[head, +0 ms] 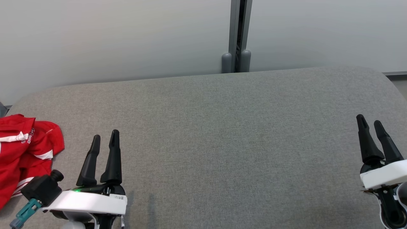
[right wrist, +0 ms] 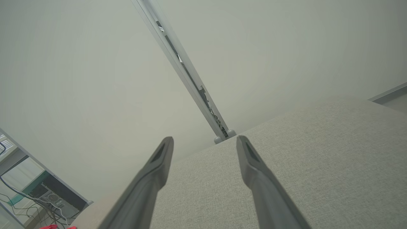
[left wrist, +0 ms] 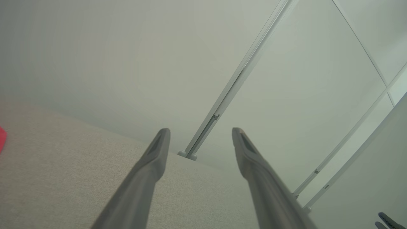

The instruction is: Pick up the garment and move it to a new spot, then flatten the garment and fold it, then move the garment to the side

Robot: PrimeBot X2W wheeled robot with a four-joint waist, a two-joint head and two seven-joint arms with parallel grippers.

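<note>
Red garment (head: 25, 149) with white stripes lies crumpled at the far left edge of the grey padded table (head: 222, 133), just left of the left gripper (head: 106, 135) and apart from its fingers. Left gripper sits over the table's near left part, fingers spread and empty; right gripper (head: 369, 120) is at the near right edge, well apart from the garment, fingers likewise spread and empty. Both point toward the pale wall (head: 127, 38) and the grey post (head: 237, 35) behind the table.
</note>
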